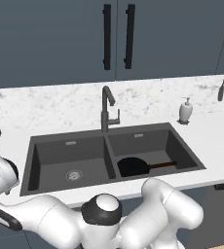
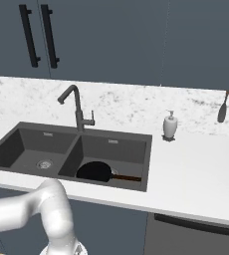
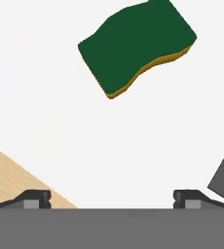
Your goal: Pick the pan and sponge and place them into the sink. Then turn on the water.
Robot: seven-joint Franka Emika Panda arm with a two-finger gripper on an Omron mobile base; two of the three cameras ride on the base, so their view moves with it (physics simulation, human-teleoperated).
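Pan (image 1: 132, 167) sits in right basin of sink (image 1: 50, 142), lower centre of left base view. Sponge (image 3: 136, 44) lies on white tabletop (image 3: 84, 146), upper centre of hand view. Gripper (image 3: 112, 197) spread wide, empty, below sponge. Sponge likely light, soft, compressible; best pinched across short sides.

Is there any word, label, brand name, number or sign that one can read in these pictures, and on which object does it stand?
None can be read. The soap dispenser, faucet, pan, sink, cabinet doors and sponge all appear plain, with no lettering or marks.
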